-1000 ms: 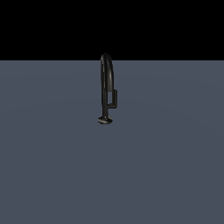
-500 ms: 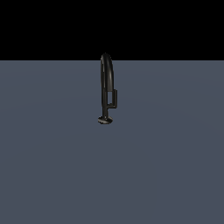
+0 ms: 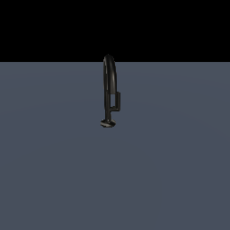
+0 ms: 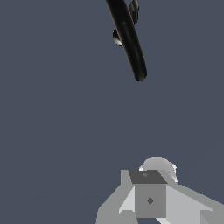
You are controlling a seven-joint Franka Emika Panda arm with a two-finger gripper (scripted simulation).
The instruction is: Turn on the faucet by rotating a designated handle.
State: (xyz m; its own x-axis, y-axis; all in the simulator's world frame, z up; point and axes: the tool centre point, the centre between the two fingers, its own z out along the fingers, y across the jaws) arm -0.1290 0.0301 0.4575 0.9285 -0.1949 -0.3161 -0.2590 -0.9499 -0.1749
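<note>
The slim black faucet point(image 3: 108, 90) stands upright on the grey surface, its arched spout rising from a small round base point(image 3: 108, 123). The handle point(image 3: 117, 100), a short black bar, branches from the stem on the exterior view's right. No arm or gripper shows in the exterior view. The wrist view looks down on the faucet's spout point(image 4: 129, 39), with the base point(image 4: 117, 37) beyond it and a bit of the handle point(image 4: 134, 10) beside it. My gripper point(image 4: 148, 192) shows as grey blocks well apart from the spout's tip, touching nothing. Whether its jaws are open or shut is unclear.
A flat grey surface point(image 3: 54, 170) stretches around the faucet in both views. Behind it the background point(image 3: 54, 27) is black.
</note>
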